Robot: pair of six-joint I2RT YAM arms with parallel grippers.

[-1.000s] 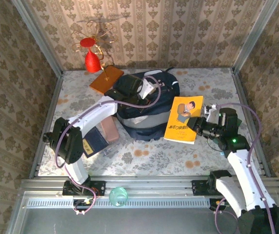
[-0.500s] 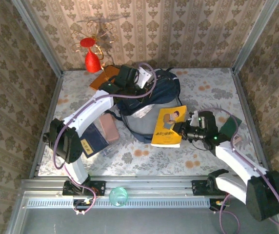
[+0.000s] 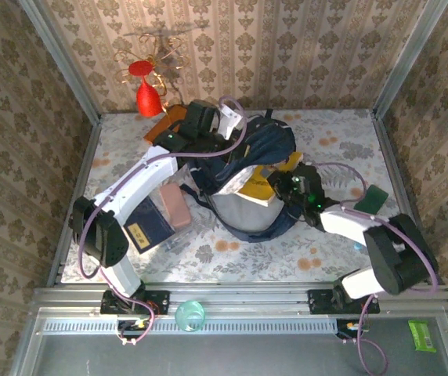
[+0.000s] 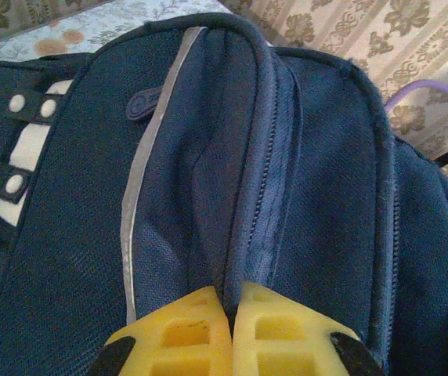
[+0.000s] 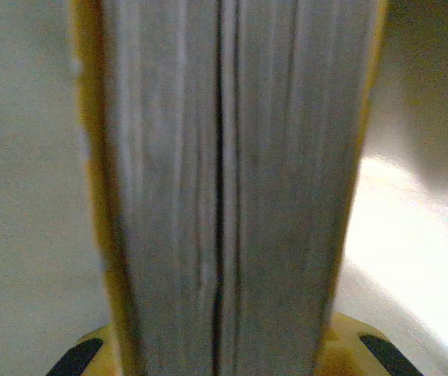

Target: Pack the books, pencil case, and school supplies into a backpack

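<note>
Left pincer (image 4: 230, 333) clenched on backpack (image 3: 265, 147) fabric, far-centre bench (image 3: 287, 252), holding it open. Right pincer (image 3: 287, 186) grasps yellow book (image 3: 257, 188), part-way inside. Risks: book corner snags the fabric; fabric slips free and the opening collapses.

**Count by kind**

There are three books: the yellow book (image 3: 257, 190), the navy book (image 3: 149, 229) and the green book (image 3: 373, 197). There is one backpack (image 3: 265, 147). There is one pink pencil case (image 3: 175, 206). There is one orange slab (image 3: 161, 125). There is one red vase (image 3: 147, 95) and one gold wire ornament (image 3: 157, 48). There are two claws, the left claw (image 4: 230, 317) and the right claw (image 3: 281, 186). There is one green packet (image 3: 421, 334) and one round teal piece (image 3: 190, 316).
</note>
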